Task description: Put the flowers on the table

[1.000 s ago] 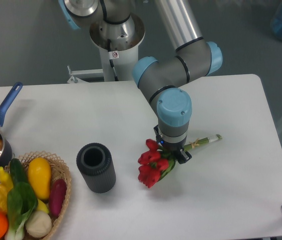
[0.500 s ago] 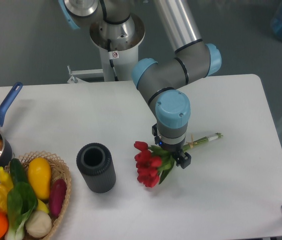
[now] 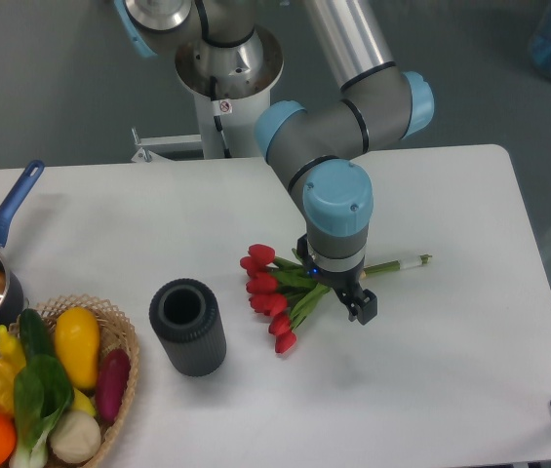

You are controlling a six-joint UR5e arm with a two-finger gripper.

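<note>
Grey floor behind, and up front the white table fills the shot, rounded corners and all. Dead centre, the arm's blue-capped wrist drops straight down onto the flowers, and the gripper sits right at the point where the stems gather. The wrist hides most of the fingers from up here; one dark fingertip pokes out on the right below the cap. The stems pass straight under the wrist, but how wide the jaws stand and whether they actually pinch the bunch, I can't tell from this angle. The red heads fan out to the left, the lowest one at or just above the tabletop, while the tied stem ends stick out to the right, low over the surface. Whether the bunch is fully resting on the table is not clear.

What's around it? A dark grey ribbed cylinder stands upright just left of the blooms, near but not touching, open mouth up. Far left, a wicker basket is loaded with vegetables: yellow ones, a purple one, leafy green, an orange at the bottom corner. Above it, a pot with a blue handle is cut by the frame edge. The arm's white base stands behind the table
</note>
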